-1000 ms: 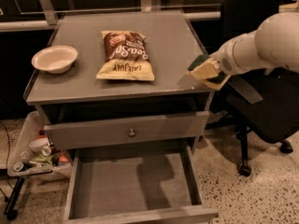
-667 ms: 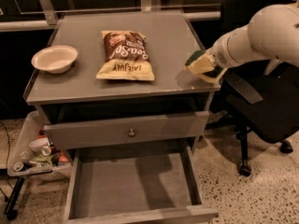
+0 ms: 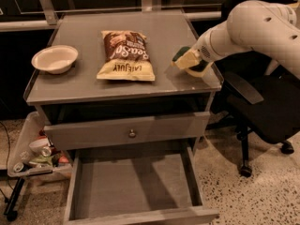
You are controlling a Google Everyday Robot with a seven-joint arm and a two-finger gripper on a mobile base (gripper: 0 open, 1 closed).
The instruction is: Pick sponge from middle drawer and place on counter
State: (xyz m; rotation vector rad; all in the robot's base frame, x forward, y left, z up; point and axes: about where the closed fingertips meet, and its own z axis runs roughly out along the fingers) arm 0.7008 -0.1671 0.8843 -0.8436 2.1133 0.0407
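The sponge [image 3: 183, 58], green over yellow, is held by my gripper [image 3: 190, 64] just above the right part of the counter [image 3: 84, 86]; the white arm reaches in from the right. The gripper is shut on the sponge, whose lower edge is close to the counter top near the right rim. The middle drawer [image 3: 136, 191] stands pulled out at the bottom, its grey floor bare.
A brown-and-yellow chip bag [image 3: 125, 55] lies mid-counter and a white bowl [image 3: 55, 58] sits at the left. The upper drawer front with a round knob [image 3: 132, 133] is slightly out. A black office chair [image 3: 262, 102] stands at the right; a tray of clutter [image 3: 35, 156] lies low left.
My gripper with the sponge has moved left and farther over the counter, away from its right front corner.
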